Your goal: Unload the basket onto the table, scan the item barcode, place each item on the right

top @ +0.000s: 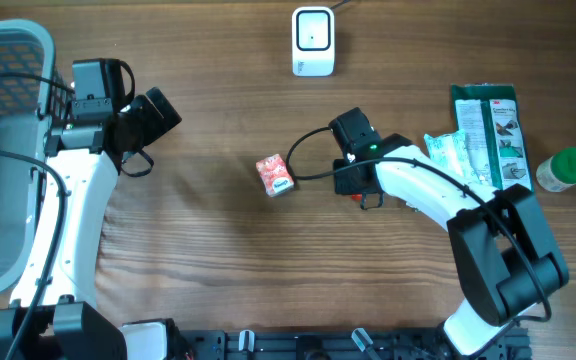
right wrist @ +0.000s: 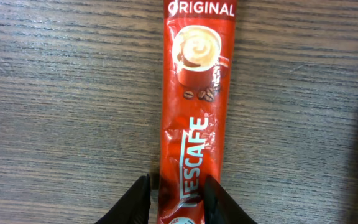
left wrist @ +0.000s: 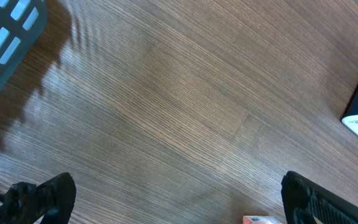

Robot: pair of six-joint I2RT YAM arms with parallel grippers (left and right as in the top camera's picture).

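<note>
Jaws on my right gripper (right wrist: 176,193) stand narrow, closing on the near end of a red Nescafe sachet (right wrist: 197,93), with one black fingertip (right wrist: 135,200) at each long edge. From there, the sachet runs straight out ahead of the jaws, flat on the wooden table (right wrist: 55,112) with its printed face up. The cup picture and the word "Original" are at the far end. I see no barcode on this face.

Left of these jaws, in the overhead view, a small red box (top: 276,174) sits near but apart. Ahead of them and well apart stands the white scanner (top: 313,42). To their right, a clear packet (top: 453,155) lies just beside the arm. A green packet (top: 488,130) comes next, and a green-lidded jar (top: 565,170) is farthest out.

My left gripper (left wrist: 178,186) is spread wide with nothing between its fingers, only bare wood below. A corner of the grey basket (left wrist: 11,31) shows ahead of those jaws to one side. The scanner's edge is at the other side.
</note>
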